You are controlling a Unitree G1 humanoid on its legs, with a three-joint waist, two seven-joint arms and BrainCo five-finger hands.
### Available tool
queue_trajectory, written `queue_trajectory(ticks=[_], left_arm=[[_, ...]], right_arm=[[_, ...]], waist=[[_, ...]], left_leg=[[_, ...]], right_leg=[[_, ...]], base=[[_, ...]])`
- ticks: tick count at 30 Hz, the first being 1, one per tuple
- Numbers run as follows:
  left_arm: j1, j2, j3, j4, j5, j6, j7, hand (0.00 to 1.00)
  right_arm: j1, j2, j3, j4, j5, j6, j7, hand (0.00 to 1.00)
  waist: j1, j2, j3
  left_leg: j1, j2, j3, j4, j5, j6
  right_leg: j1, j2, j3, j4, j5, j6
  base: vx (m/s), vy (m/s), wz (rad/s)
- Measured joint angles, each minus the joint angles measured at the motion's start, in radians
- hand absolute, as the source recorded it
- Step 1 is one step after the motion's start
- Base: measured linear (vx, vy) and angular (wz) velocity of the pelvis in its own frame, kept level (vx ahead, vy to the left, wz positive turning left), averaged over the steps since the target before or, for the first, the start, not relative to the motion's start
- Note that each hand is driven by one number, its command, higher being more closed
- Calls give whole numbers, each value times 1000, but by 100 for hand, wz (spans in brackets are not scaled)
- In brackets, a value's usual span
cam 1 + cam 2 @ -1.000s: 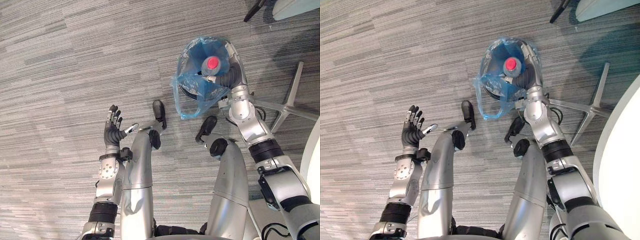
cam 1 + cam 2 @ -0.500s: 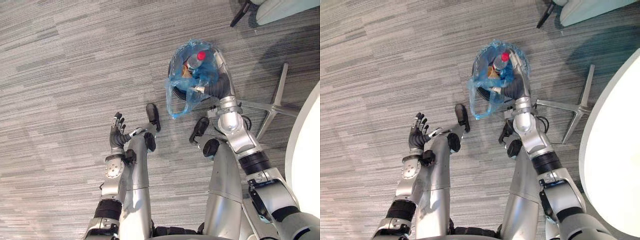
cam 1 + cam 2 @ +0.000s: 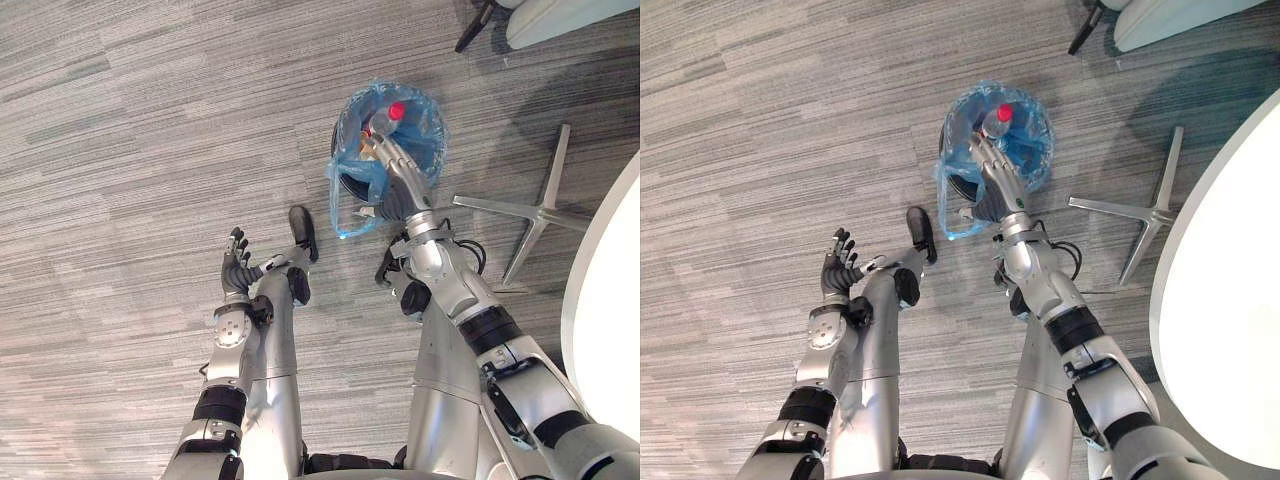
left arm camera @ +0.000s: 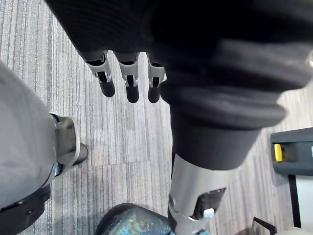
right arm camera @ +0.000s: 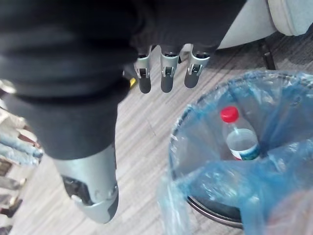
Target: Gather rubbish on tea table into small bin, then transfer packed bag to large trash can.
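Right wrist view: straight-fingered right hand (image 5: 167,78) is hovering over crinkly blue bag (image 5: 288,103) lining the round bin (image 5: 215,211); left hand (image 3: 236,272) is hanging open.

**Item Count**

Two robot hands are counted: one left robot hand (image 3: 236,268) and one right robot hand (image 3: 395,165). One small bin (image 5: 220,214) is recorded on the floor (image 3: 120,150). One blue bag (image 3: 352,200) is fitted in the small bin as a liner. One clear plastic bottle (image 5: 239,142) is counted inside the blue bag, and one red cap (image 5: 228,114) is fitted to it. One white tabletop (image 3: 1220,300) is recorded. One star-shaped metal table base (image 3: 540,212) is counted. Part of one pale chair (image 3: 565,15) is also recorded.
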State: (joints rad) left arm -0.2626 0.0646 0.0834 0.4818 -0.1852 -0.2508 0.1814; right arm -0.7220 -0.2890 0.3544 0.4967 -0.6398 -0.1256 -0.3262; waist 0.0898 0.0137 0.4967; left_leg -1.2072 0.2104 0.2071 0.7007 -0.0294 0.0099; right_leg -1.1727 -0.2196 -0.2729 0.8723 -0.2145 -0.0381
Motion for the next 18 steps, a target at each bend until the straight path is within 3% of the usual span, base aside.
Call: queue_trajectory(ticks=[9,18], left_arm=[[-55,11,-2,31,-30,-23,15,0],[-94,20,-3,73,-41,-41,17,0]], right_arm=[[-146,-6,69,290,-69,66,1,0],[-198,-14,88,445,-85,98,7,0]], waist=[[2,0,0],[4,0,0]], left_leg=[[-50,-3,-5,-5,8,4],[-74,-10,-15,-4,8,0]], right_leg=[[-47,-1,-6,2,1,-2],[-68,-10,-12,15,-6,5]], base=[[-8,-2,1],[-31,-6,5]])
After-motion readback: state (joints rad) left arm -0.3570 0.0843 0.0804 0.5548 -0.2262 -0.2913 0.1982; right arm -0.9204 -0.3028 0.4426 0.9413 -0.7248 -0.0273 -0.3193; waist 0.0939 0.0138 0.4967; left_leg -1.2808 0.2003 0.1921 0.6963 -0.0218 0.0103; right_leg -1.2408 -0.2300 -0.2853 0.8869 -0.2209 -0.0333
